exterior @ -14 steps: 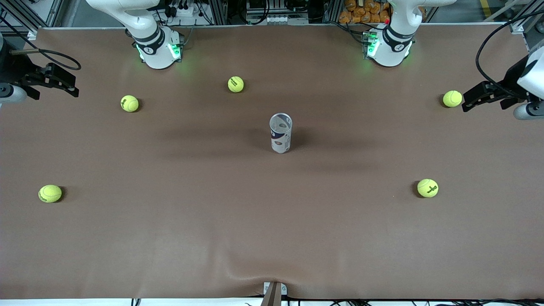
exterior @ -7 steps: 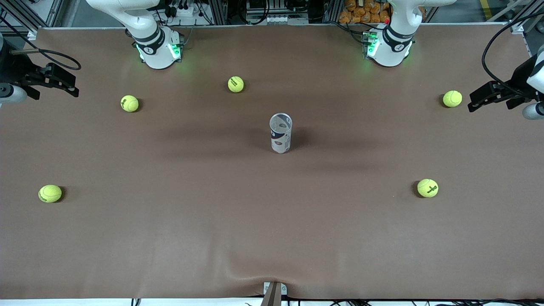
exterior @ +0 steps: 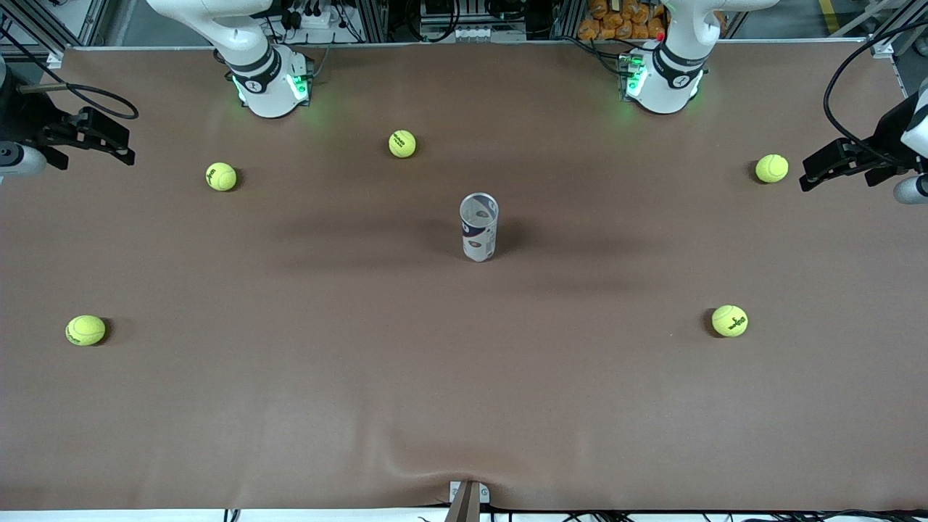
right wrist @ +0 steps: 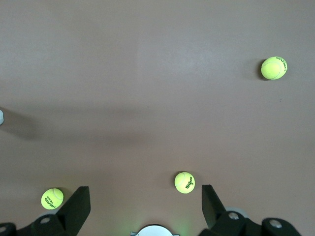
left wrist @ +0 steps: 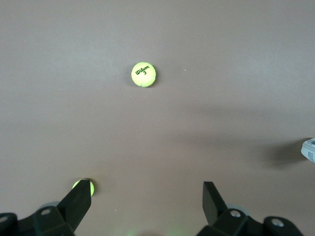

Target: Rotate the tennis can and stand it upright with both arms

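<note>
The tennis can (exterior: pixel 478 229) stands upright in the middle of the brown table, silver rim up, with nothing touching it. Only a sliver of the can (left wrist: pixel 309 149) shows in the left wrist view, and its edge (right wrist: pixel 1 117) barely shows in the right wrist view. My left gripper (exterior: pixel 806 174) hangs open and empty over the left arm's end of the table, close to a yellow ball (exterior: pixel 771 168). My right gripper (exterior: pixel 129 146) hangs open and empty over the right arm's end. The left gripper (left wrist: pixel 146 186) and the right gripper (right wrist: pixel 145 189) have their jaws spread wide with nothing held between them.
Several yellow tennis balls lie scattered: one (exterior: pixel 402 143) between the arm bases, one (exterior: pixel 221 176) toward the right arm's end, and two nearer the camera (exterior: pixel 85 330) (exterior: pixel 729 320). The mat has a wrinkle (exterior: pixel 406 464) at its front edge.
The left gripper has drawn back a little toward the left arm's end of the table. The can, the balls and the right arm have not moved.
</note>
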